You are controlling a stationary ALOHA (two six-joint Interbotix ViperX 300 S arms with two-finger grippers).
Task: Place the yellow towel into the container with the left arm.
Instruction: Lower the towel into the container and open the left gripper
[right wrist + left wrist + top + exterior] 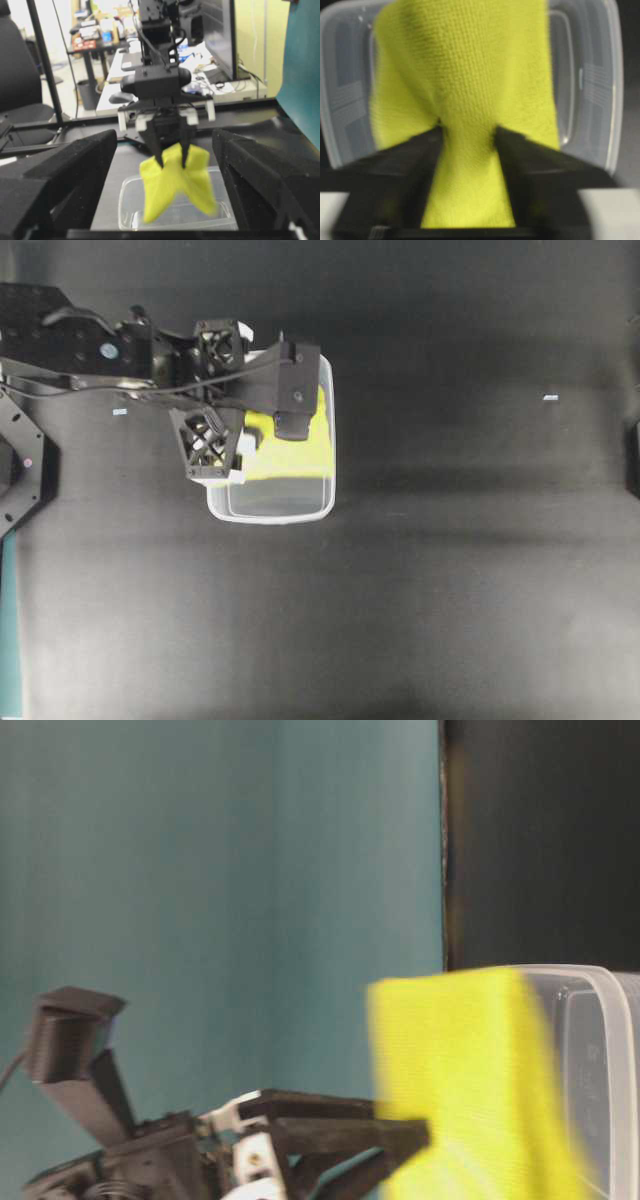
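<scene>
The yellow towel [300, 452] hangs between the fingers of my left gripper [255, 400] over the container [270, 518], a clear plastic tub. The left wrist view shows the towel [465, 65] bunched in the gap of the left gripper [467, 127], whose jaws stand apart. In the right wrist view the towel [175, 185] is blurred, its lower edge inside the container [127, 200] below the left gripper [172, 161]. My right gripper [164, 137] is open and holds nothing, well back from the tub. From table level the towel [460, 1090] is against the container's wall [600, 1050].
Black table mat [450, 590] spreads all round the tub. A teal backdrop [200, 870] stands behind the table. The left arm's body [80, 350] reaches in from the upper left. A desk, chair and monitor [215, 35] lie beyond the table.
</scene>
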